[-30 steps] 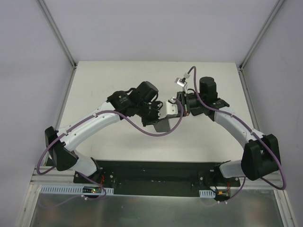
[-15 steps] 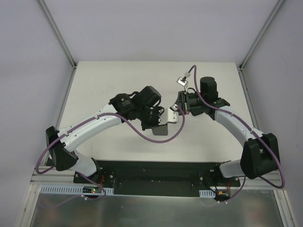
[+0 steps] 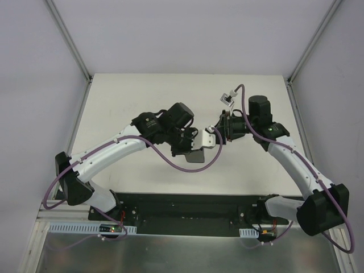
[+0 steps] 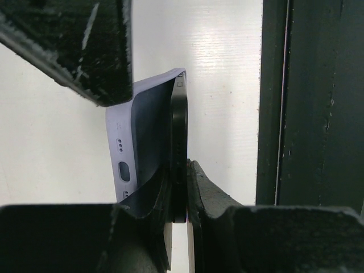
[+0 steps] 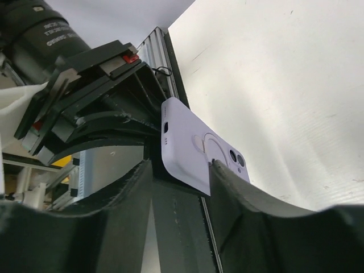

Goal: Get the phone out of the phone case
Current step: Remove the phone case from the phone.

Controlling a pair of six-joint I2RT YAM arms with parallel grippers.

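Observation:
My left gripper [image 4: 181, 187] is shut on the bottom edge of the black phone [image 4: 179, 142], held above the table. The lilac phone case [image 4: 122, 148] still hangs on the phone, peeled away from it along one side. In the top view the case [image 3: 209, 138] and phone show as a grey block below the pale camera mount of my left gripper. My right gripper [image 5: 181, 165] is open around the case [image 5: 193, 151]. One of its fingertips [image 5: 215, 165] touches the case's back by the camera cut-out; the other stands apart from it.
The white table [image 3: 114, 102] is bounded by grey walls and metal posts [image 3: 71, 42] at the back corners. A black base rail [image 3: 187, 205] runs along the near edge, and it shows dark on the right of the left wrist view [image 4: 310, 114].
My right gripper has opened off the case and its arm has drawn back to the right. My left gripper, still shut on the phone, shifted slightly toward the near edge earlier.

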